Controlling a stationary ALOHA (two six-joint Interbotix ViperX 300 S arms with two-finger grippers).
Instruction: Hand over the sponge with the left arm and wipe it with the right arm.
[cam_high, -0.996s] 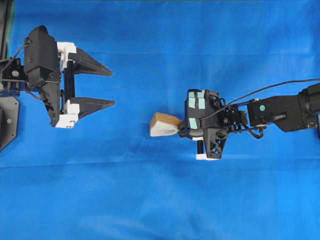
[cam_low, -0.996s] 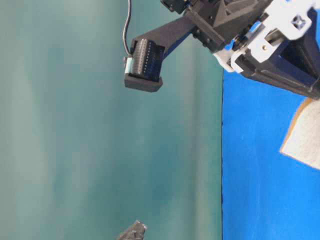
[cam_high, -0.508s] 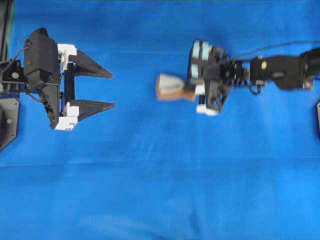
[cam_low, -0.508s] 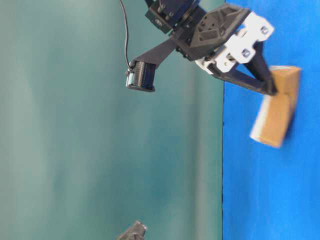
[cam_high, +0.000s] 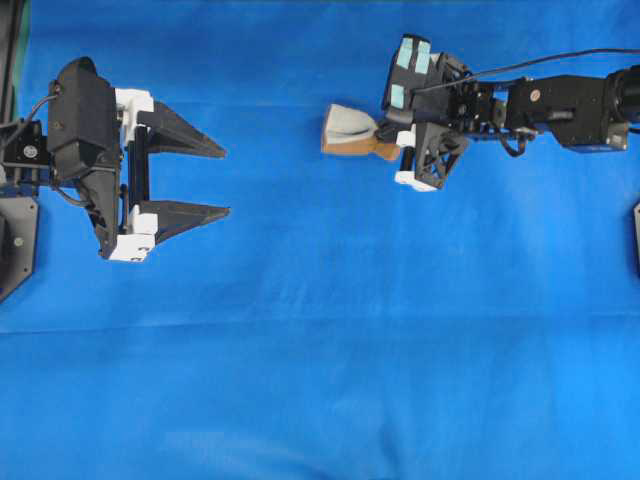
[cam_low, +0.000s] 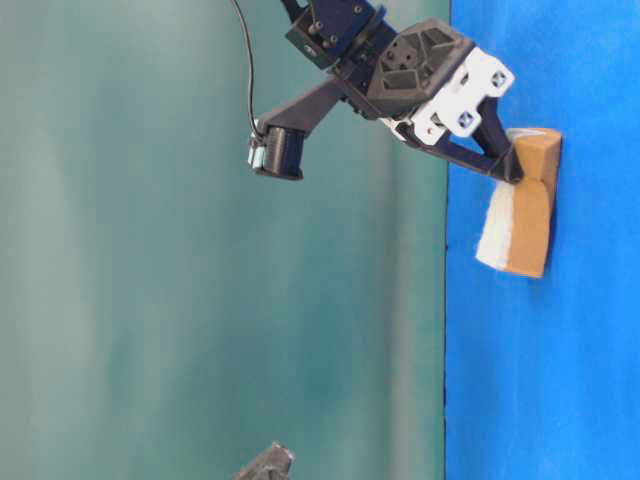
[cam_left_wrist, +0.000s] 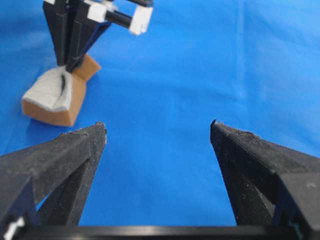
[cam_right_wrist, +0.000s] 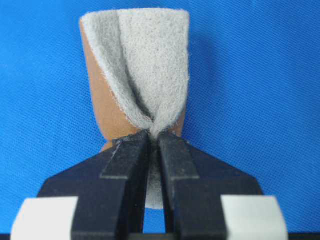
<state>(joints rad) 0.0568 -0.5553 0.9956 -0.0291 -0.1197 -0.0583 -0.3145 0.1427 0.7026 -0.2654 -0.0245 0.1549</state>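
My right gripper (cam_high: 385, 145) (cam_right_wrist: 154, 137) is shut on the sponge (cam_high: 348, 131) (cam_right_wrist: 137, 65), pinching one end so the grey fuzzy face folds inward over the tan layer. It is at the upper middle of the blue cloth (cam_high: 320, 340) in the overhead view. The table-level view shows the sponge (cam_low: 520, 205) pressed against the cloth under the right gripper (cam_low: 515, 170). My left gripper (cam_high: 226, 178) (cam_left_wrist: 157, 130) stands wide open at the far left, nothing between its fingers. From the left wrist view the sponge (cam_left_wrist: 55, 97) lies far ahead to the left, held by the right gripper (cam_left_wrist: 67, 67).
The blue cloth covers the whole table. The right arm's body and cable (cam_high: 560, 100) stretch in from the right edge. A dark base plate (cam_high: 15, 240) sits at the left edge.
The right gripper has carried the sponge from the middle of the cloth toward the far edge and a little to the right. The left gripper has not moved.
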